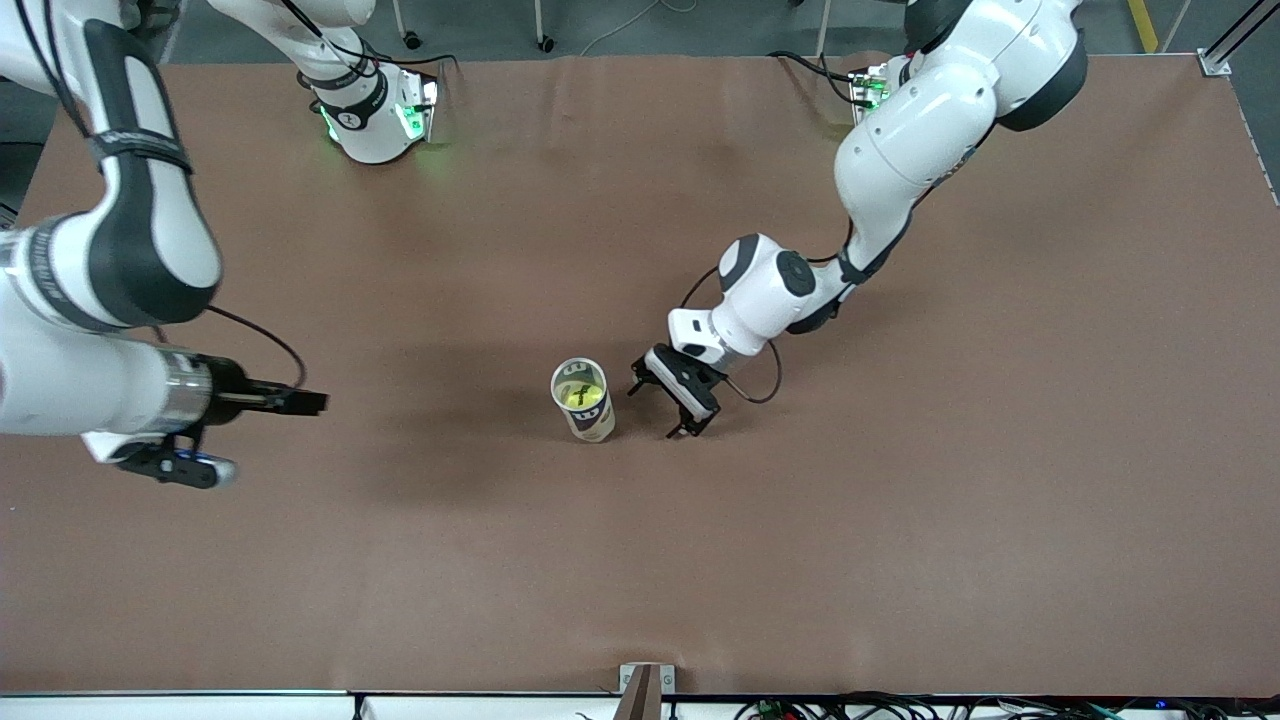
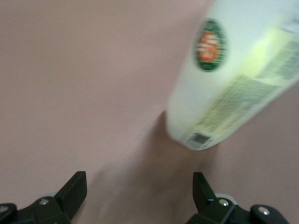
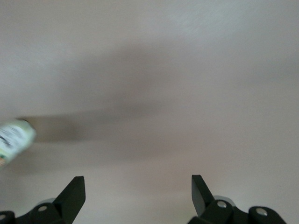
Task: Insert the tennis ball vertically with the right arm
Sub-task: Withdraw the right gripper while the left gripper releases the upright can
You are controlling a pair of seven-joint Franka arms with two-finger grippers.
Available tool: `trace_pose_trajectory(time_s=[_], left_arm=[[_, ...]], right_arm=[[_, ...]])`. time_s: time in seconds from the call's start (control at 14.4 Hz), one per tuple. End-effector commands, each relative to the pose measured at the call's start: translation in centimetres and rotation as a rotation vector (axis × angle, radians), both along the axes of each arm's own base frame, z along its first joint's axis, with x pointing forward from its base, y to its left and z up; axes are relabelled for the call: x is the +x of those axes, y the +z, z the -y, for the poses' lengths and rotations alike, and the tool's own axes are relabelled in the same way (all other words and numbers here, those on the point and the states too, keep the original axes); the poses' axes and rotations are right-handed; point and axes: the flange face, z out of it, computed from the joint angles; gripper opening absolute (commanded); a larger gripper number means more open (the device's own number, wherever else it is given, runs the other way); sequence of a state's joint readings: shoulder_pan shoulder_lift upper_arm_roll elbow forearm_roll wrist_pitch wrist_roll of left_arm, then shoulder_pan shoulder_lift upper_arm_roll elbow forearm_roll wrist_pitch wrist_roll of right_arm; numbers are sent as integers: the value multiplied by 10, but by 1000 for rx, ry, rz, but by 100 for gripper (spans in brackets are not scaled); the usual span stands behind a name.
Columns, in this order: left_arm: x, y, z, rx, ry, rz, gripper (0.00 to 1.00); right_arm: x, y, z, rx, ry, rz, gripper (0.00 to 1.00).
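Can (image 1: 583,398) stands upright near the middle of the table (image 1: 900,560), mouth open to the ceiling. Tennis ball (image 1: 582,392) shows as a yellow-green patch down inside the mouth, so by my reading the insertion itself is done.

Right gripper (image 1: 318,402) hangs over bare table toward the right arm's end, well apart from the can. The right wrist view shows its fingers (image 3: 74,191) spread wide with nothing between them: released, empty. The can sits only at the edge of that view (image 3: 11,140). Grey cylinder with blue tip (image 1: 200,468) rides beside the gripper.

Left gripper (image 1: 655,412) sits low, just beside the can on the side toward the left arm's end. Its fingers (image 2: 74,189) are parted and not touching the can wall (image 2: 233,79); a clear strip of table lies between them. It grips nothing.

Step in hand, as I judge it: clearing away and leaving the can standing.
- Any right arm move should go up and away from the can, never sweeping across at mouth height.
- The left gripper is the risk. It is close enough that a sideways drift could tip the can; best to back straight off along its own approach line, fingers kept apart.
- The can looks light and tall, so a small nudge near the rim would likely topple it and spill the ball.
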State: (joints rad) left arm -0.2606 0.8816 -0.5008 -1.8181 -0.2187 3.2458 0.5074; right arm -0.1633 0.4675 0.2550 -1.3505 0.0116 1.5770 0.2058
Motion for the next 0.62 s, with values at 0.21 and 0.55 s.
trace_pose_trajectory(time_s=[0.21, 0.55], left_arm=[[68, 72, -90, 112, 9, -182, 100], [121, 141, -178, 255, 44, -274, 100]], right_arm=[[-24, 46, 91, -57, 206, 34, 100], [-43, 84, 96, -92, 200, 34, 100]])
